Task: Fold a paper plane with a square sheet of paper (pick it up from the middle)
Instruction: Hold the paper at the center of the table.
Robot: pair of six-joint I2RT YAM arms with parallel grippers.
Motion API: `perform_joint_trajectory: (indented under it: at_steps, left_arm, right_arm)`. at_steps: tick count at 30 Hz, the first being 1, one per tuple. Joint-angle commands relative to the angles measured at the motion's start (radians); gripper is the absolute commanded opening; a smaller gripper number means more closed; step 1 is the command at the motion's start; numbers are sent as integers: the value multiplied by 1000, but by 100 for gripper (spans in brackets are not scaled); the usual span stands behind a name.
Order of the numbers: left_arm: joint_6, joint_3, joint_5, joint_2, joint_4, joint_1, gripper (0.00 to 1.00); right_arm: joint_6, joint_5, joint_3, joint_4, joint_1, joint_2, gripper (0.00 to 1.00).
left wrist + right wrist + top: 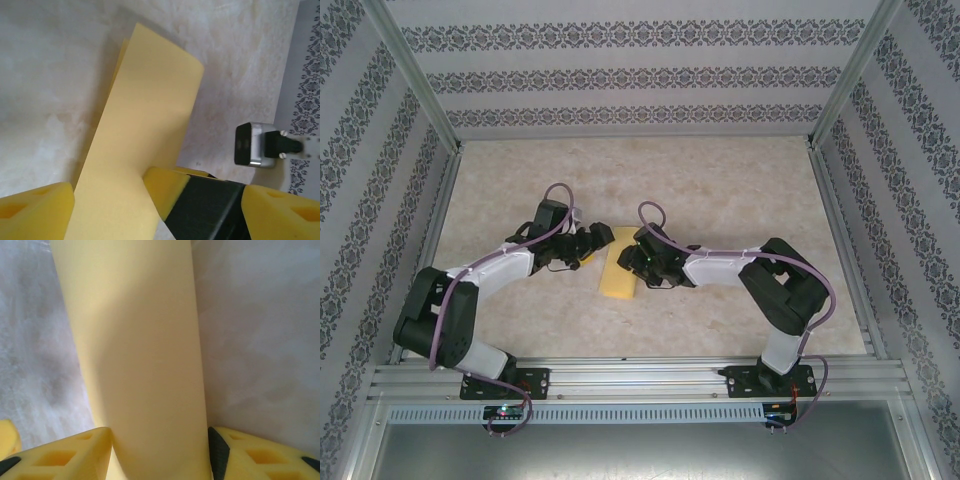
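Note:
The square sheet of paper (618, 278) lies folded into a long yellow strip at the middle of the table, between both arms. My left gripper (588, 243) is at the strip's far left end and stands open. In the left wrist view the sheet of paper (145, 115) runs past its left pad (35, 210). My right gripper (638, 258) is at the strip's right side, and one of its yellow fingertips (165, 187) touches the paper's edge. In the right wrist view the sheet of paper (135, 340) bulges between the pads (65, 455) of the open right gripper (159, 437), touching both.
The table (720, 190) has a pale marbled top, fenced by metal rails and patterned walls (910, 200). The right wrist's camera block (255, 145) hangs close to the left gripper's right finger. Bare tabletop stretches behind and to both sides of the arms.

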Motion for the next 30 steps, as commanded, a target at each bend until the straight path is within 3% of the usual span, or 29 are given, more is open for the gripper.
perform_joint_trajectory:
  at_steps: [1, 9, 17, 30]
  left_arm:
    - [22, 51, 18, 28, -6, -20, 81]
    - [14, 65, -20, 44, -40, -23, 74]
    - [29, 77, -24, 60, -54, -22, 72]
    - [20, 94, -96, 71, -99, -21, 70]
  right_arm:
    - [-68, 16, 43, -107, 4, -29, 57]
    - [-156, 28, 92, -242, -7, -48, 62]
    - [-182, 9, 100, -258, -30, -46, 61]
    - [-232, 63, 221, -465, -29, 56, 62]
